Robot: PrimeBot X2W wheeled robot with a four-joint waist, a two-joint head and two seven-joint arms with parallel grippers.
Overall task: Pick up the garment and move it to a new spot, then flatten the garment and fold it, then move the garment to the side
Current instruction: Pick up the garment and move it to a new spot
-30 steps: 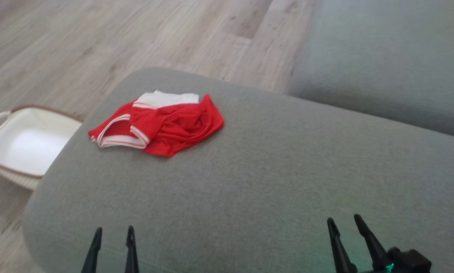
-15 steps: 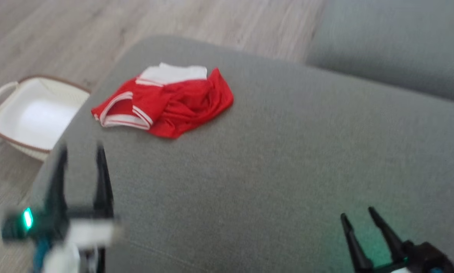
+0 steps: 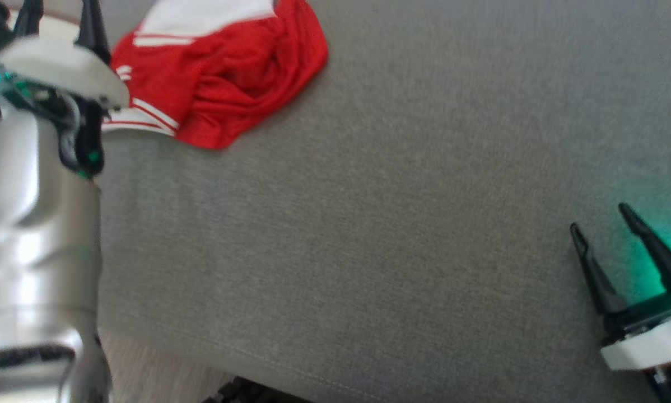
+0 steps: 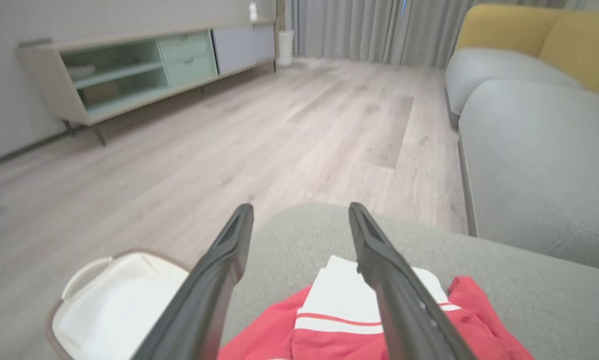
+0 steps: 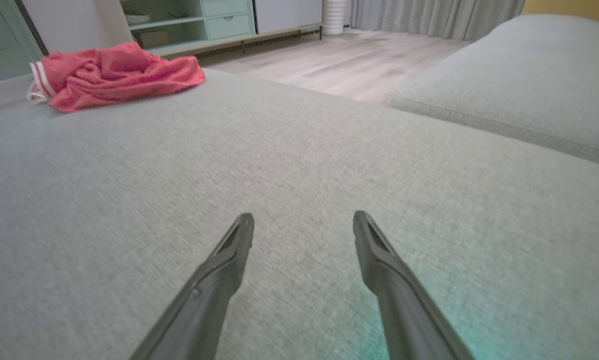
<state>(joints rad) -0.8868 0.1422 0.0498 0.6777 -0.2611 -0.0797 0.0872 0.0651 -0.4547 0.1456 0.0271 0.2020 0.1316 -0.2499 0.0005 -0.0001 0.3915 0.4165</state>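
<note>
The left gripper (image 4: 300, 210) is held spread above the crumpled red garment (image 4: 339, 300), which lies near a corner of the grey cushion (image 4: 529, 300). The right gripper (image 5: 303, 217), also spread, is positioned well away. If one layer alone is pinched, cloth may be dragged off toward the basket (image 4: 104, 305); no obstruction is seen

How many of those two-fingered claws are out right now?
2. The left gripper hangs open over the white end of the red garment; the right gripper sits open over bare grey cushion, apart from it.
</note>
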